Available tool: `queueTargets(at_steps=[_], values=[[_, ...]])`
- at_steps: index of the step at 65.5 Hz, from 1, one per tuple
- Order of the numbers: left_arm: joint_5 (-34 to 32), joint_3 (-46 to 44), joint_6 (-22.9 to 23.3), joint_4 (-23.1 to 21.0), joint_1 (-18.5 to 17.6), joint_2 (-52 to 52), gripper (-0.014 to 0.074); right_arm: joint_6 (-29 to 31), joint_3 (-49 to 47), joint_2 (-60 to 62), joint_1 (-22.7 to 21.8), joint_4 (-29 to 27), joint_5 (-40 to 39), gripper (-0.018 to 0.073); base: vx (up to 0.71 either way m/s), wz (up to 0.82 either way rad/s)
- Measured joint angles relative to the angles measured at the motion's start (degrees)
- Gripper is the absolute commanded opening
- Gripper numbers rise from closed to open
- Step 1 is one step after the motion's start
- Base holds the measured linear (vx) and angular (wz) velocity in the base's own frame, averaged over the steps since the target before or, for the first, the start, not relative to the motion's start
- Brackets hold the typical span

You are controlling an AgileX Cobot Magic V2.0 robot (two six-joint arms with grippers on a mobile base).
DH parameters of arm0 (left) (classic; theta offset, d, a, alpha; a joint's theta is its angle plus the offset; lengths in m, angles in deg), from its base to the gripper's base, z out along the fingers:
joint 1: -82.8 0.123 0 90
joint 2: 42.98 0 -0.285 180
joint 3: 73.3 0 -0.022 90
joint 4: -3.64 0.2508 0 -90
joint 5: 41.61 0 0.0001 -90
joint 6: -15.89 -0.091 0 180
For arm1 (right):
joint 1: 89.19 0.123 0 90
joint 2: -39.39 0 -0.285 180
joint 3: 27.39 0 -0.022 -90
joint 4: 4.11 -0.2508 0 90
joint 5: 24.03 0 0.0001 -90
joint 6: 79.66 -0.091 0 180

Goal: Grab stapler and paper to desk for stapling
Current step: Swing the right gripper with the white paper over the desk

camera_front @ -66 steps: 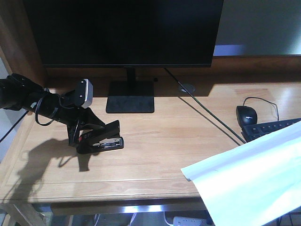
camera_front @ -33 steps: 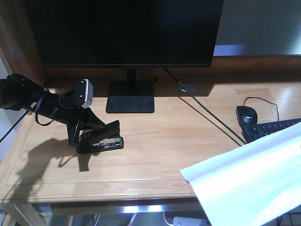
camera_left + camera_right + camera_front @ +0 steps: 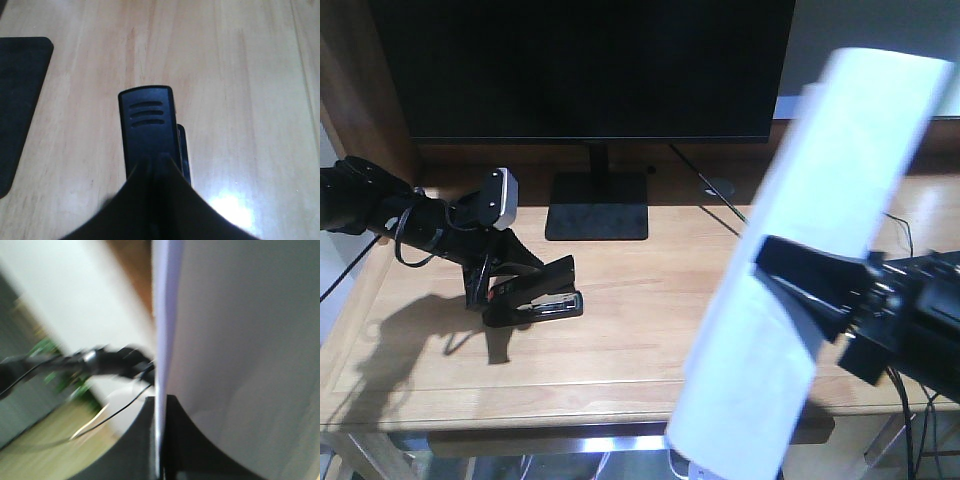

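The black stapler [image 3: 538, 296] with an orange-red patch rests on the desk [image 3: 650, 290] at the left. My left gripper [image 3: 492, 285] is shut on its rear end; in the left wrist view the stapler [image 3: 148, 125] sticks out ahead of my gripper [image 3: 159, 165]. My right gripper [image 3: 790, 275] is shut on the white paper [image 3: 820, 240], which stands on edge, tilted, over the desk's right front. In the right wrist view the paper [image 3: 235, 340] is pinched edge-on in my gripper [image 3: 159, 412]; that view is blurred.
A black monitor [image 3: 590, 65] on its stand [image 3: 597, 206] fills the back. A cable [image 3: 720, 195] runs across the desk behind the paper. The desk's raised front rim [image 3: 520, 390] runs below the stapler. The monitor base also shows in the left wrist view [image 3: 17, 100].
The right arm has swung up and left into view, turning the paper from lying low at the right front to standing on edge; it now hides the mouse and keyboard. The left gripper and stapler have not moved.
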Motion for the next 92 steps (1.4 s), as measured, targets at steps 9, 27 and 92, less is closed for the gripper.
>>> queueTargets(at_steps=[9, 27, 92], values=[[0.0, 0.0, 0.0, 0.0, 0.0, 0.0, -0.0007, -1.31, -5.37, -9.52, 0.05, 3.66, -9.38, -0.0006, 0.0, 0.0], [0.0, 0.0, 0.0, 0.0, 0.0, 0.0, -0.0007, -2.43, -12.97, -27.8, 0.11, 4.47, -13.29, -0.0005, 0.0, 0.0], [0.06, 0.0, 0.0, 0.0, 0.0, 0.0, -0.0007, 0.73, -21.17, -54.36, 0.12, -2.2, 0.52, -0.0005, 0.0, 0.0]])
